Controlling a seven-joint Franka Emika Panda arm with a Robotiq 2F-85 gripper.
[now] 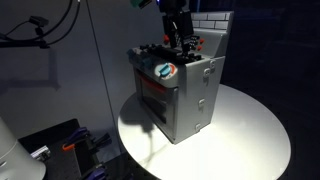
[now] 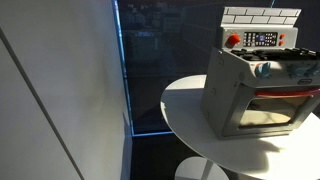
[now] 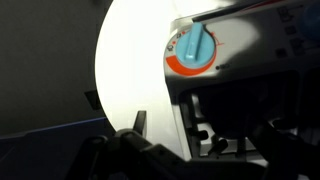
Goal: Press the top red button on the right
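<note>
A grey toy stove [image 1: 185, 95] stands on a round white table [image 1: 250, 130]; it also shows in an exterior view [image 2: 245, 95]. Its white back panel carries a large red button [image 2: 233, 40] and a smaller red one [image 2: 281, 40]; red buttons also show next to the gripper [image 1: 196, 44]. A blue knob with an orange ring [image 3: 192, 50] sits on the stove's front edge [image 1: 165, 71]. My gripper [image 1: 180, 44] hangs over the stove top near the back panel. In the wrist view its dark fingers [image 3: 205, 125] stand apart over the burner grates, holding nothing.
The table edge [image 3: 105, 70] drops to a dark floor. A glass partition [image 2: 140, 70] and a pale wall stand beside the table. Cables hang by the wall. The oven door [image 2: 270, 108] faces the nearby table edge.
</note>
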